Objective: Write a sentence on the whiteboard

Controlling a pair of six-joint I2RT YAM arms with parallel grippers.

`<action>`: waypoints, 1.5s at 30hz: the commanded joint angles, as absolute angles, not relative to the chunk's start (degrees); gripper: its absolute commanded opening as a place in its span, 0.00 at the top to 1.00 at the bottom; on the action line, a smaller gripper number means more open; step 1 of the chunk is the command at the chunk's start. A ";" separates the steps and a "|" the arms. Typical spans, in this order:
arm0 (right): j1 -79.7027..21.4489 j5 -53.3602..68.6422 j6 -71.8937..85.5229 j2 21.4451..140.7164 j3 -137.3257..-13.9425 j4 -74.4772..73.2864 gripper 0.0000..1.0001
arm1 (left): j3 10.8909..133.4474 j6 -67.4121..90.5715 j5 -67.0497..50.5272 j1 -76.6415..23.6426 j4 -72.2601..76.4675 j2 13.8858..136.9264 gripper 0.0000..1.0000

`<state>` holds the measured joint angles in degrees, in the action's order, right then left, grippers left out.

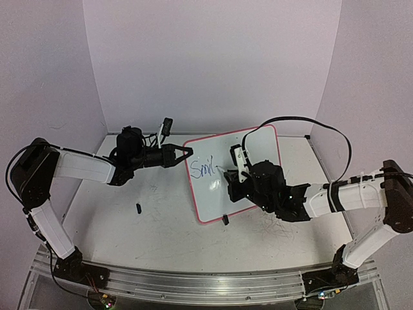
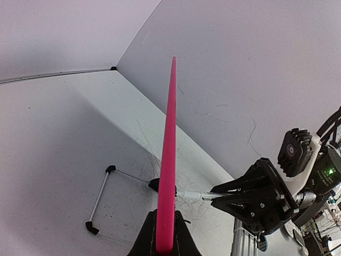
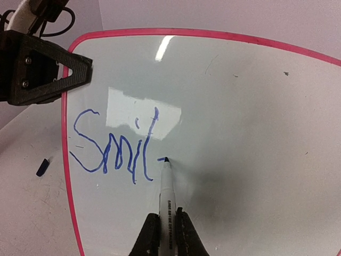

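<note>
Marker (image 3: 166, 197) on whiteboard (image 3: 256, 133); sentence (image 3: 114, 152) @ "Smil"

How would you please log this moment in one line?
left tool: grips whiteboard rim | right tool: marker tip on whiteboard | writing: "Smil", unfinished

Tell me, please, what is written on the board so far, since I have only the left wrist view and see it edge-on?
Observer: The board carries blue writing that reads "Smil", with a short dash just after it.
Operator: Where is the marker's tip now?
Observer: In the right wrist view, the marker, held in the right tool, has its tip at that dash, below and to the right of the "l".
Operator: Where along the rim does my tool hold the board?
Observer: From above, the left tool grips the board's left rim near its upper corner, just left of the "S".
</note>
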<state>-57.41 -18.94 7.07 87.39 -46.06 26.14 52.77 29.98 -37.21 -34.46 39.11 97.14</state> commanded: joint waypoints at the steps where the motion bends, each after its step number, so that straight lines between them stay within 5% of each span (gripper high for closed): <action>1: -57.02 -21.45 6.81 88.00 -47.26 28.03 1.00 | 53.18 27.69 -38.85 -36.21 36.15 96.96 1.00; 45: -57.78 -17.39 8.16 88.29 -45.48 26.11 1.00 | 53.30 27.71 -38.94 -36.21 36.05 97.01 1.00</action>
